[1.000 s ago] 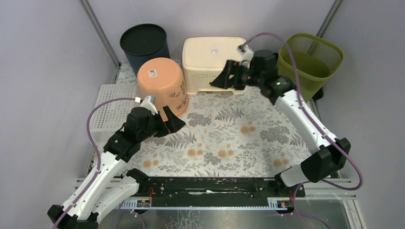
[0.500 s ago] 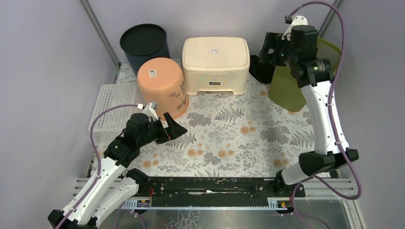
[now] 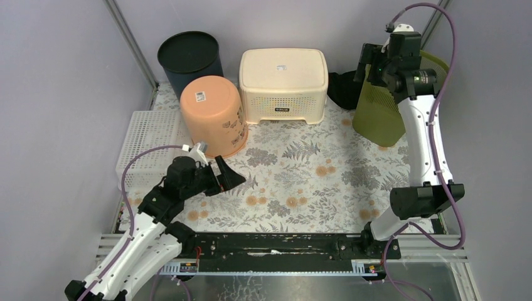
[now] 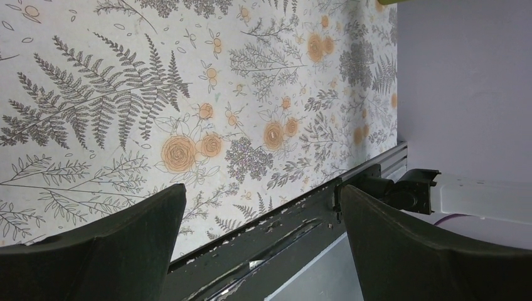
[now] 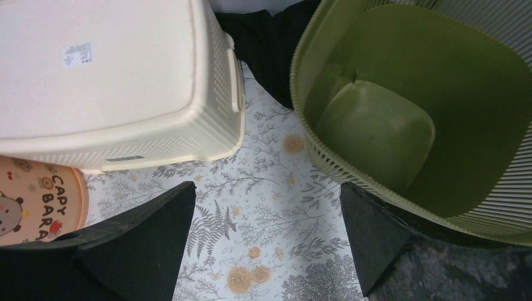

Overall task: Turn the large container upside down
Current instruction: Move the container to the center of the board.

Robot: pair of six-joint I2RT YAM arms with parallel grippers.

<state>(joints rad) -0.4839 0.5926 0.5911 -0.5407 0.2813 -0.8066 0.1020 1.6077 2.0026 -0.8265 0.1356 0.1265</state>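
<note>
The right gripper [image 5: 266, 185] hides much of the olive-green ribbed plastic basket [image 5: 376, 125]. From above, the arm covers most of the basket's rim, and in the wrist view the far rim is cut off by the frame. This hand is spread wide with nothing clamped between its dark wedge-shaped fingers. Its right-side finger overlaps the basket's near rim, and whether it touches there cannot be told. The basket sits just below and to the right of this hand. It is a tapered tub with fine vertical ribs and a smooth, rounded-square floor. Its mouth is up and open toward the wrist camera, so it is not inverted. Its floor-to-mouth axis stands upright rather than leaning. A black object [image 5: 263, 44] ahead of the fingers is too dark to identify. To the hand's left a cream perforated plastic basket [image 5: 113, 75] rests bottom-up. Past the left fingertip is an orange round plastic bucket [image 5: 37, 200], only partly in frame. The left gripper [image 4: 260, 188] is also spread wide and empty, over the fern-and-flower printed tablecloth [image 4: 188, 94].
</note>
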